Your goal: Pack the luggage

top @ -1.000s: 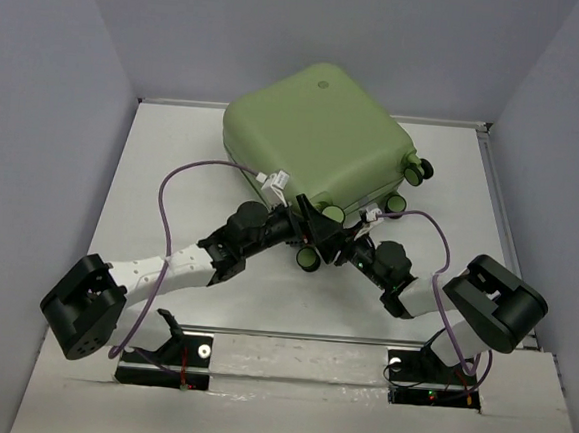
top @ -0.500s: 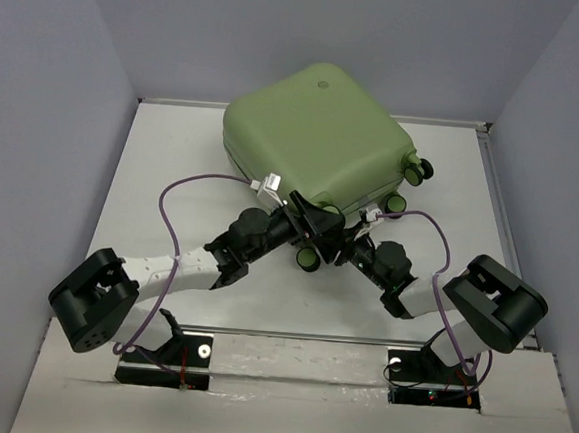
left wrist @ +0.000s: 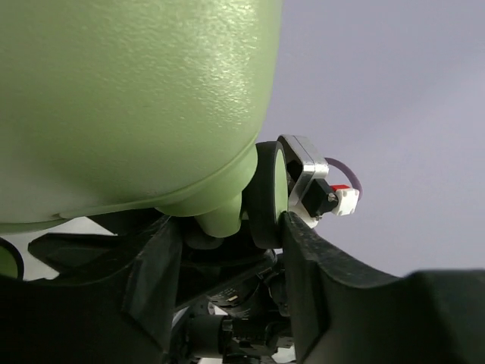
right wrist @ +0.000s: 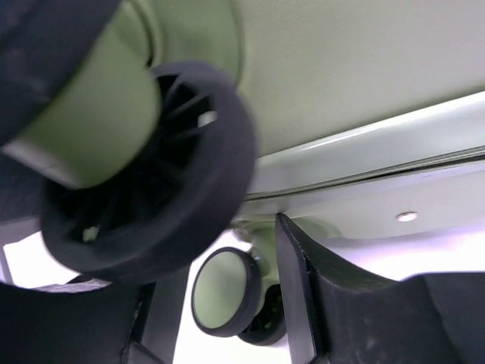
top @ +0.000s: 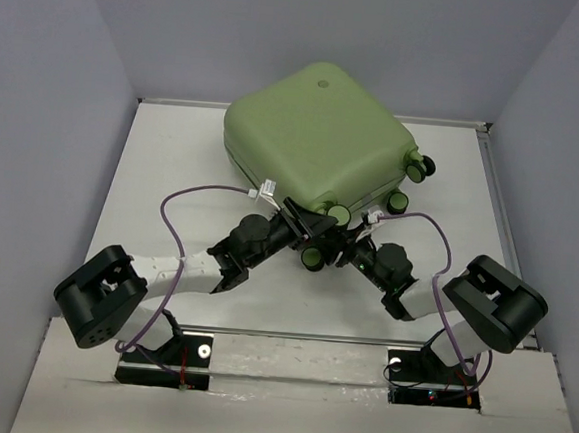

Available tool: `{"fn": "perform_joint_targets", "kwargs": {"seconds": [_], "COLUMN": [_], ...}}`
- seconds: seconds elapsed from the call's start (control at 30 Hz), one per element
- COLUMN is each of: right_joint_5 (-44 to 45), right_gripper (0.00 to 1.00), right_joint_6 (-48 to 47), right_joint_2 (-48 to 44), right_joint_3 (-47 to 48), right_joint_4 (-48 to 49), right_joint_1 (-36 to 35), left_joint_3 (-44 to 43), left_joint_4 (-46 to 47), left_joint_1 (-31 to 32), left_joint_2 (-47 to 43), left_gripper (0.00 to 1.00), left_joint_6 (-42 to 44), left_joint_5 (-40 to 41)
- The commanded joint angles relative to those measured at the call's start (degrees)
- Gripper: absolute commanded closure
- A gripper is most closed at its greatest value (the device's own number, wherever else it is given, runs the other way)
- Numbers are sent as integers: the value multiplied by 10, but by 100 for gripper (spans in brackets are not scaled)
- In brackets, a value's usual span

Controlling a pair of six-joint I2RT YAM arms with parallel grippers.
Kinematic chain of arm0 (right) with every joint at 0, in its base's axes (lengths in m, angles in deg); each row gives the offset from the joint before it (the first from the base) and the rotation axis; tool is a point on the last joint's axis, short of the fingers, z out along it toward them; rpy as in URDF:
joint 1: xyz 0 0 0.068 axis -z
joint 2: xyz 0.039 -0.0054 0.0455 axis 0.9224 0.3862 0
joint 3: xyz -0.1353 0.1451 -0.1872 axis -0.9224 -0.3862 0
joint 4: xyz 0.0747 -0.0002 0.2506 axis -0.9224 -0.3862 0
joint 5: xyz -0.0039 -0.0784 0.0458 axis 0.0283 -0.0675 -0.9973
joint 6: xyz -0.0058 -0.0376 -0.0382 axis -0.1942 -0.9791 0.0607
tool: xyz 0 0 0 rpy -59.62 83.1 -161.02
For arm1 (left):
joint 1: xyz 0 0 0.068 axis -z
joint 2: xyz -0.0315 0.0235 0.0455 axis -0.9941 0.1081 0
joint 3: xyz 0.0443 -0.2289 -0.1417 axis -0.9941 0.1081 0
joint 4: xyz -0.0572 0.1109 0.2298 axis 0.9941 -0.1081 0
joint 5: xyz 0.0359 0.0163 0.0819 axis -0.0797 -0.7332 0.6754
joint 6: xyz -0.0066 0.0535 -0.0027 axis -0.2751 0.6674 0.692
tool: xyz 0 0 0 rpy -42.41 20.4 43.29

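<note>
White tabletop (top: 173,167) between grey walls: the pale sage-green hard-shell luggage (top: 316,133) is lying shut at the far centre.
Left gripper (top: 309,221) is straddling a black wheel (left wrist: 265,193), grip unclear; right gripper (top: 338,240) is hovering beside it, jaws parted, empty. Packing seems finished; only repositioning likely remains.

Luggage (top: 316,138) at table (top: 173,167) rear; left gripper (top: 312,224), right gripper (top: 348,240) before it.

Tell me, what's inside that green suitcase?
Nothing inside can be seen: the suitcase looks closed, its pale green shell covering whatever it holds. Only the outside shows, including small black wheels along one edge.
</note>
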Motion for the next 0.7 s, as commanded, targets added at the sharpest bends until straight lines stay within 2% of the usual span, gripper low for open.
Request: {"fn": "perform_joint_targets", "kwargs": {"seconds": [0.0, 0.13, 0.23, 0.53, 0.67], "right_joint_5": [16, 35, 31, 35, 22], "right_gripper": [45, 44, 47, 57, 69], "right_joint_6": [-9, -10, -13, -25, -20], "right_joint_2": [-6, 2, 20, 48, 49], "right_joint_3": [-14, -19, -12, 26, 34], "right_joint_4": [80, 93, 115, 143, 152], "right_joint_1": [-4, -4, -4, -4, -4], "left_joint_3": [-16, -14, -14, -16, -20], "left_joint_4": [90, 98, 98, 95, 94], "left_joint_1": [5, 5, 5, 5, 5], "left_joint_2": [0, -1, -8, -17, -14], "left_gripper": [57, 72, 78, 84, 85], "left_joint_6": [5, 6, 12, 21, 22], "left_joint_5": [3, -1, -1, -4, -8]}}
